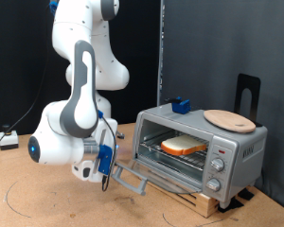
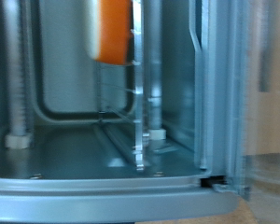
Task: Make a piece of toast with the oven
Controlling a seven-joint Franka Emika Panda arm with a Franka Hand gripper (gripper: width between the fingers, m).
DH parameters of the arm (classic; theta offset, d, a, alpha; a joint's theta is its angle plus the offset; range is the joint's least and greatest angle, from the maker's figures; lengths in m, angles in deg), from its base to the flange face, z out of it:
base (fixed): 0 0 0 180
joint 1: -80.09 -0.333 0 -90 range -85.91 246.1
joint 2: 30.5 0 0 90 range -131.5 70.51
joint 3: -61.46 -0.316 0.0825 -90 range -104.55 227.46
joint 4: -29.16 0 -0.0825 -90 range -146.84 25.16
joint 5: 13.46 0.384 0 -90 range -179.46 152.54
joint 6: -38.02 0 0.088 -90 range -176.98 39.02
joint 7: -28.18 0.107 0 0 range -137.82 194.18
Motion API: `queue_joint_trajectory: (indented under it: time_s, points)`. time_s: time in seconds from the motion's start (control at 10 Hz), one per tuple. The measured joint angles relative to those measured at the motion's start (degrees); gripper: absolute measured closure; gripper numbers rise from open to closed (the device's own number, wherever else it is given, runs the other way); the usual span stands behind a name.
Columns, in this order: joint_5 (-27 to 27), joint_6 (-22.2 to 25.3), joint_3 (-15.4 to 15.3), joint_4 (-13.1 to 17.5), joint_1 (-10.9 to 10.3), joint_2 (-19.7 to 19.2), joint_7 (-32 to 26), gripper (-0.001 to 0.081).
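The silver-grey oven [image 1: 239,151] stands on the table at the exterior view's right, with its glass door [image 1: 134,179] dropped open toward the exterior view's left. The piece of toast [image 1: 183,146], pale on top with an orange-brown crust, lies on the wire rack inside. My gripper [image 1: 104,168] hangs just off the open door's outer edge, on the exterior view's left of the oven. The wrist view looks blurred into the oven cavity [image 2: 103,140] and shows the toast's crust [image 2: 112,30]. No fingers show there.
A round tan wooden plate [image 1: 229,119] and a small blue object [image 1: 181,105] sit on the oven's top. Round knobs [image 1: 218,166] are on its right panel. The oven rests on a wooden board [image 1: 204,201]. A black stand [image 1: 247,93] rises behind it.
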Motion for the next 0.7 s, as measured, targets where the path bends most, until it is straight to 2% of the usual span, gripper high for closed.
queue_joint_trajectory:
  time_s: [0.4,0.7]
  points:
    - [-0.6,7.8,-0.6,-0.6,-0.1,5.1,-0.2,-0.0003]
    - [-0.7,9.4,-2.1,-3.7,-0.9,9.7,1.7,-0.0003]
